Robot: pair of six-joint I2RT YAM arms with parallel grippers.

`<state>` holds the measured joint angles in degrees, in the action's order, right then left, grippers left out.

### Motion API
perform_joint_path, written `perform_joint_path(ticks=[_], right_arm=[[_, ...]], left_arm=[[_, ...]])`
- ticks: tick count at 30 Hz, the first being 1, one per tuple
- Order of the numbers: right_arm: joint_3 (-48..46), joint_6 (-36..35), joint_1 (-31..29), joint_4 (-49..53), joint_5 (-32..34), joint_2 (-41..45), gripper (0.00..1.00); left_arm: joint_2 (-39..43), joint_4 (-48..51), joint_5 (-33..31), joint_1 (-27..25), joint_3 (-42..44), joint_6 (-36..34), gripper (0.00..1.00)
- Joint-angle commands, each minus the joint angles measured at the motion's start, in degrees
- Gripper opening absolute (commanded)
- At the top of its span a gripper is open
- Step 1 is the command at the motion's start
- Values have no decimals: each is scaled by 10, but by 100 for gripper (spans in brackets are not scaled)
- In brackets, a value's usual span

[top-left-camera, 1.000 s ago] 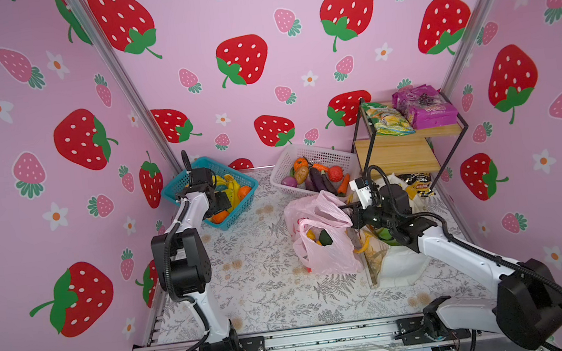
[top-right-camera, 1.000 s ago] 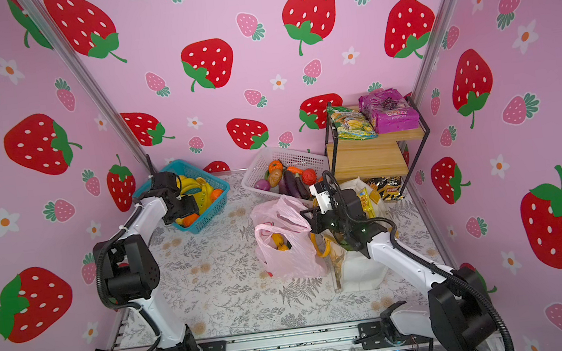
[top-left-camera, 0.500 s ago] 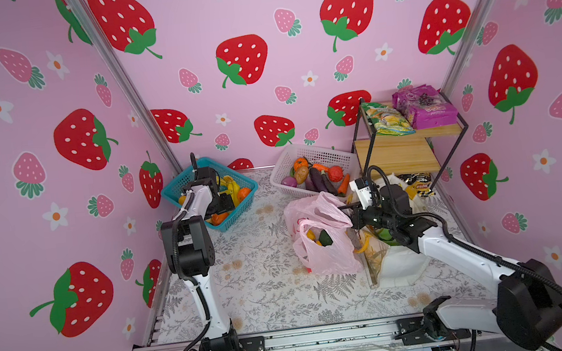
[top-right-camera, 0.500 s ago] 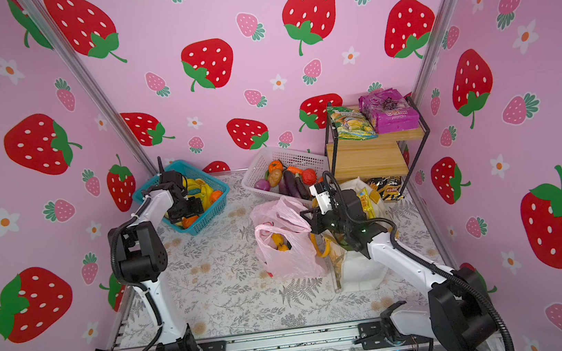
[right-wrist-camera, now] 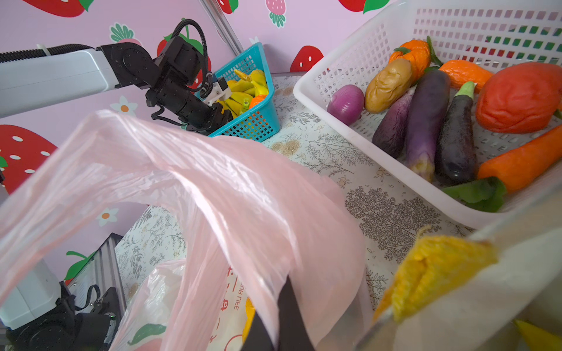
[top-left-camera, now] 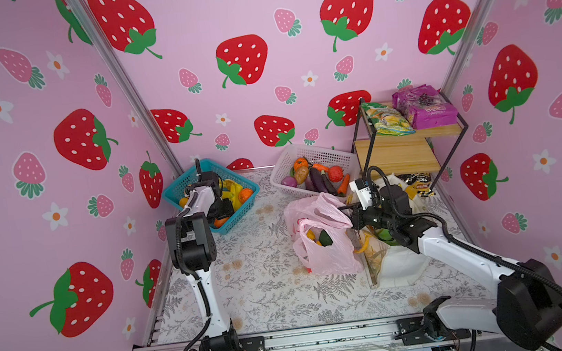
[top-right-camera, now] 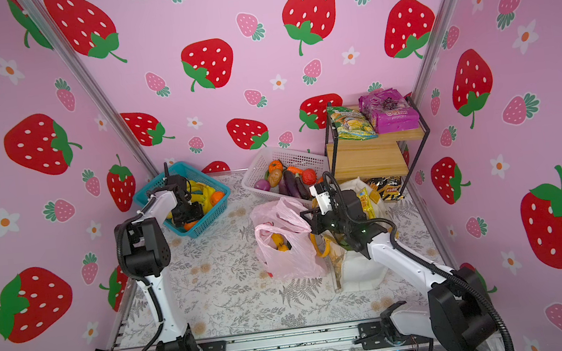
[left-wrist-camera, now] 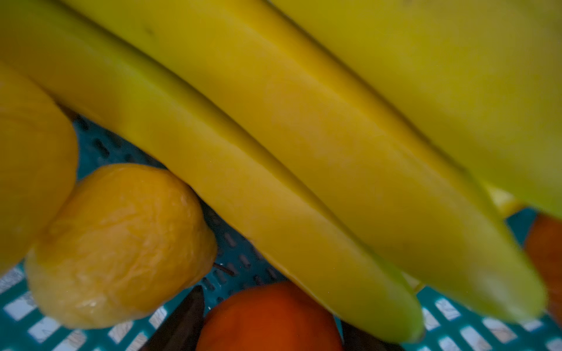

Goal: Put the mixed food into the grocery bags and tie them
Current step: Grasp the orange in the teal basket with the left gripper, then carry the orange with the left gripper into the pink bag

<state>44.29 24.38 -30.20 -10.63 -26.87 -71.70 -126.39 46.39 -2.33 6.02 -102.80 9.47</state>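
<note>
Bearings are read in the top views, with twelve o'clock at the back wall.

The left claw (top-left-camera: 225, 209) is down inside the blue basket (top-left-camera: 239, 218), at ten o'clock on the counter (top-left-camera: 257, 294). Through its wrist camera I see bananas (left-wrist-camera: 304, 152) filling most of the frame and a yellow-orange fruit (left-wrist-camera: 115, 243) beside them. An orange fruit (left-wrist-camera: 267, 316) sits between the two dark fingertips (left-wrist-camera: 182, 319). The fingertips stand apart on either side of that fruit. I cannot tell whether they press on it.

The right claw (top-left-camera: 345, 210) is pressed together on the thin film at the mouth of the pink bag (top-left-camera: 325, 261) and holds that side up. Its wrist view shows the plastic draping from the closed fingers (right-wrist-camera: 286, 316).

The pink bag stands near the counter's centre with its mouth open. A dark green round fruit (top-left-camera: 324, 239) shows inside.

The white tote (top-left-camera: 403, 265) touches the pink bag at the bag's three o'clock, beneath the right arm. Its yellow handle (right-wrist-camera: 441, 267) lies over the rim, and a yellow packet (top-right-camera: 365, 202) stands in its mouth.

The white basket (top-left-camera: 324, 153), at twelve o'clock, holds toy vegetables, apart from both claws.

The shelf (top-left-camera: 396, 159), at two o'clock, carries a green-and-yellow packet (top-left-camera: 386, 121) and a purple packet (top-left-camera: 423, 111) on top. A black-and-yellow packet (top-left-camera: 415, 181) lies beneath it.
</note>
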Motion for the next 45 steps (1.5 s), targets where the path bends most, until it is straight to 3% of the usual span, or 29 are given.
perform_joint_path(ticks=[1, 10, 20, 24, 28, 34, 39, 45], right_arm=[[-11, -2, 5, 0, 6, 4, 0], [-11, -2, 5, 0, 5, 2, 0], [-11, -2, 5, 0, 5, 0, 0], [-10, -2, 5, 0, 6, -2, 0], [-9, -2, 5, 1, 7, -4, 0], [-6, -2, 5, 1, 8, -9, 0], [-4, 4, 5, -4, -4, -15, 0], [-4, -5, 5, 8, 10, -3, 0]], left_arm=[[25, 21, 13, -3, -12, 12, 58], [153, -51, 6, -4, 61, 49, 40], [358, -179, 31, -18, 244, 107, 38], [444, -232, 81, -34, 325, 149, 38], [528, -273, 91, -114, 399, 178, 38], [607, -379, 76, -295, 494, 259, 37], [538, -462, 86, -408, 486, 296, 37], [456, -507, 99, -481, 469, 312, 38]])
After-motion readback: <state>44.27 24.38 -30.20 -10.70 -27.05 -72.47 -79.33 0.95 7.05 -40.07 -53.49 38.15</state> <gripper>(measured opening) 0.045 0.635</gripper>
